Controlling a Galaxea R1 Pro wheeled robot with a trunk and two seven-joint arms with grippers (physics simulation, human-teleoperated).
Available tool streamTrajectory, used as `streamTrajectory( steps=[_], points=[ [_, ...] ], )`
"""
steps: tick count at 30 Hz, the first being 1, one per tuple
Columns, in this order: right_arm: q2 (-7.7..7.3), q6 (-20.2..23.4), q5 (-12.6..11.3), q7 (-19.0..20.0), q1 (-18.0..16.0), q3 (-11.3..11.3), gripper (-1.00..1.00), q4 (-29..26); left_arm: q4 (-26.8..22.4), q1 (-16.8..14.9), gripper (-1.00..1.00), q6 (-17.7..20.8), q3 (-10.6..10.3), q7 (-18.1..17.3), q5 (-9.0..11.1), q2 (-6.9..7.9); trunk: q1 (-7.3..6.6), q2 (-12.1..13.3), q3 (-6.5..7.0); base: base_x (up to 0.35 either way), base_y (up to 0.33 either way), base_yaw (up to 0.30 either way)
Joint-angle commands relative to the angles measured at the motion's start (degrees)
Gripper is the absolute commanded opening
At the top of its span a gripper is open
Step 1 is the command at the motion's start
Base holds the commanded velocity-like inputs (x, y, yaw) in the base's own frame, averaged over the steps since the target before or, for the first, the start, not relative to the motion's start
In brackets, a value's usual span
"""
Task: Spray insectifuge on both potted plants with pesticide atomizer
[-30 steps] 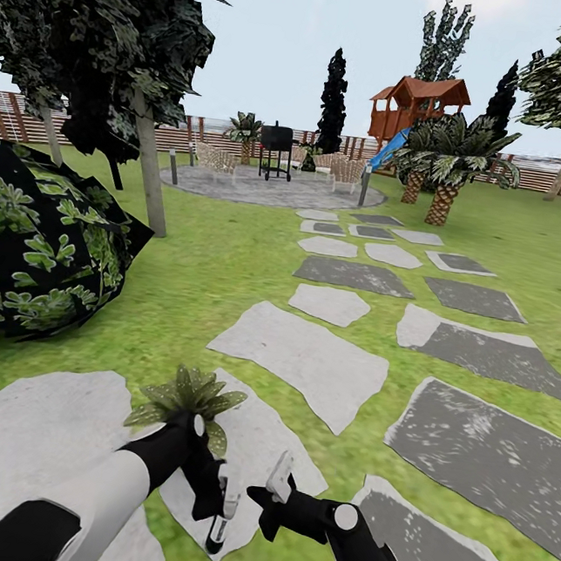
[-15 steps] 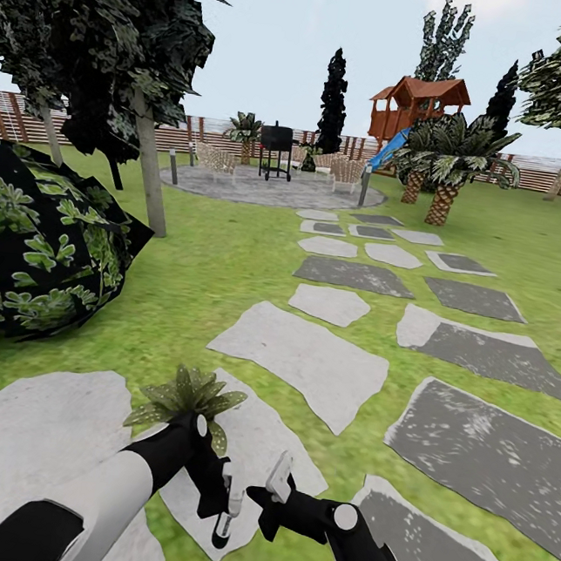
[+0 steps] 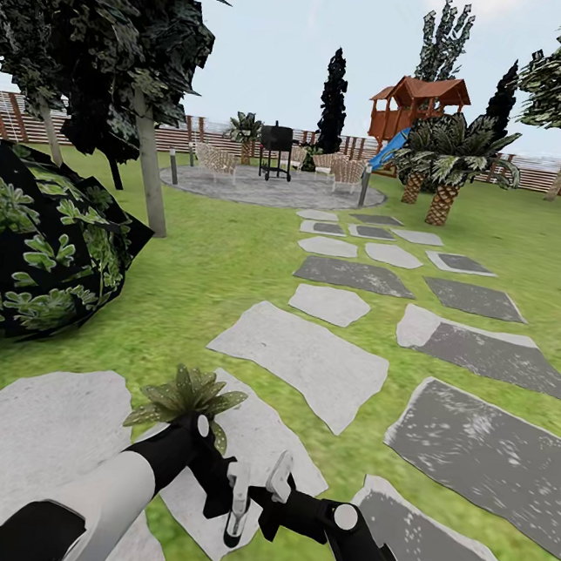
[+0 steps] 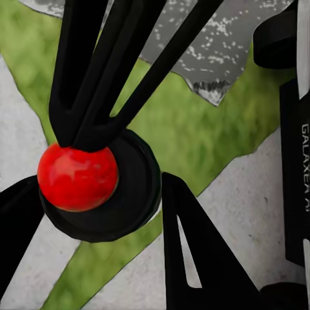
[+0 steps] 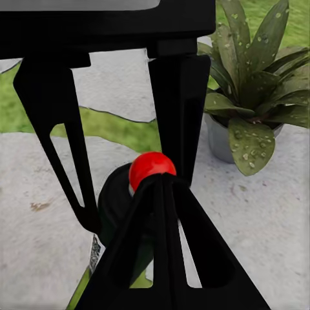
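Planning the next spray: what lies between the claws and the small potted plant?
Bare grey stone, seen in the right wrist view. The spray bottle sits at the claws, the potted plant just beyond.

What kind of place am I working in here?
Most likely a home back garden: a lawn crossed by stepping stones, a round paved patio with a barbecue grill, and a wooden playhouse by the fence.

One pesticide atomizer and one potted plant are in view. Two end effectors counted: left end effector, right end effector. One grill.
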Motion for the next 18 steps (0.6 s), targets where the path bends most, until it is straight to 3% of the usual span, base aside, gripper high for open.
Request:
streamTrajectory(
  steps=[1, 9, 12, 15, 18],
  points=[
    [0.01, -0.37, 0.63, 0.04, -0.02, -0.08, -1.0, -0.05, -0.08, -0.02, -1.0, 0.16, 0.02, -0.16, 0.06, -0.01, -0.01, -0.02, -0.05, 0.0, 0.0, 0.0],
    [-0.01, -0.37, 0.63, 0.04, -0.02, -0.07, -1.0, -0.05, 0.04, -0.02, -1.0, 0.09, 0.07, 0.12, 0.17, 0.34, -0.01, -0.02, -0.05, 0.0, 0.0, 0.0],
    [-0.04, -0.36, 0.63, 0.04, -0.02, -0.08, -1.0, -0.05, 2.37, -0.02, -1.0, -0.05, 0.04, 0.16, -0.55, 0.77, -0.01, -0.02, -0.05, 0.0, 0.0, 0.0],
    [-0.06, -0.37, 0.63, 0.04, -0.02, -0.07, -1.0, -0.05, 3.68, 0.03, -1.0, -0.07, -0.07, 0.17, -0.86, 2.24, -0.01, -0.02, -0.05, 0.0, 0.0, 0.0],
    [-0.06, -0.37, 0.63, 0.04, -0.02, -0.08, -1.0, -0.05, 3.86, 0.27, -1.0, 0.02, -0.22, 0.16, -0.99, 4.88, -0.01, -0.02, -0.05, 0.0, 0.0, 0.0]
  ],
)
